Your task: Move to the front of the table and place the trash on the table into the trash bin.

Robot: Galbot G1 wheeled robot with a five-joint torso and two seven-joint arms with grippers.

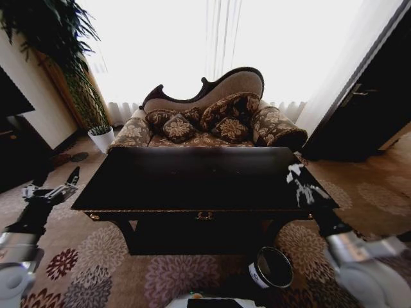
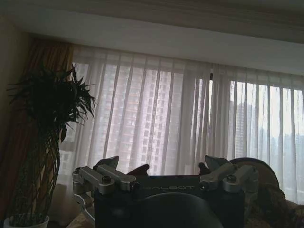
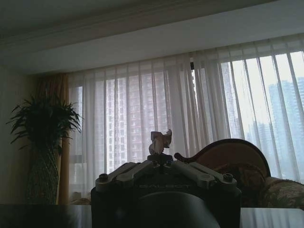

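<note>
Head view: the right gripper (image 1: pixel 300 184) hangs over the right end of the table (image 1: pixel 192 179), with the dark glossy top directly under it and the table's right front corner just beside it. In the right wrist view the same gripper's (image 3: pixel 160 153) fingers are drawn in together at the middle, pinching a small pale crumpled piece of trash (image 3: pixel 160 139) that sticks up above the fingertips. The table top (image 3: pixel 47 216) shows as a dark band beneath the gripper.

The trash bin (image 1: pixel 272 267) stands on the patterned carpet (image 1: pixel 96 256), below the right gripper, closer to the robot's base and a little toward the left arm's side. It sits in front of the table's front edge, upright, with its mouth facing up.

The left gripper (image 1: pixel 66 184) is held off the table's left end, with the table's left front corner just beside it on its inner side and carpet beneath it. In the left wrist view its (image 2: pixel 163 164) fingers are spread wide apart with nothing between them.

Beyond both grippers, past the far edge of the table, stands a patterned sofa (image 1: pixel 212 122), and a potted plant (image 1: pixel 99 131) lies ahead of the left gripper.
</note>
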